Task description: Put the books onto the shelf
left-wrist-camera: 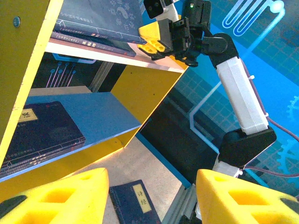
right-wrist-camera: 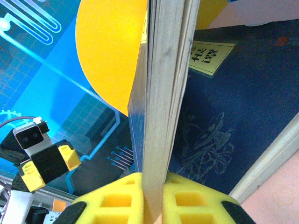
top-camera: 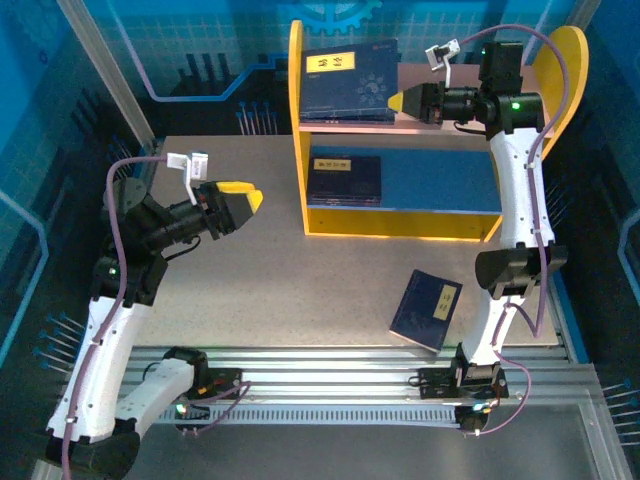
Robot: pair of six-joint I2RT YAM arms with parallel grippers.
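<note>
Blue-panelled walls ring the tan table [top-camera: 250,290]. Left gripper [top-camera: 240,207] hangs spread, empty. On the shelf [top-camera: 297,130], the lower book [top-camera: 345,180] is filed; the top book [top-camera: 345,85] sits pinched by the right gripper [top-camera: 408,100]. One loose book [top-camera: 427,310] on the table is left to shelve, I judge.

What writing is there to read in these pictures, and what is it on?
"诗经" (probably): yellow label on the loose book.
Top-shelf book: Chinese characters on its label, too blurred to read.
Lower-shelf book: label too small to read.
</note>
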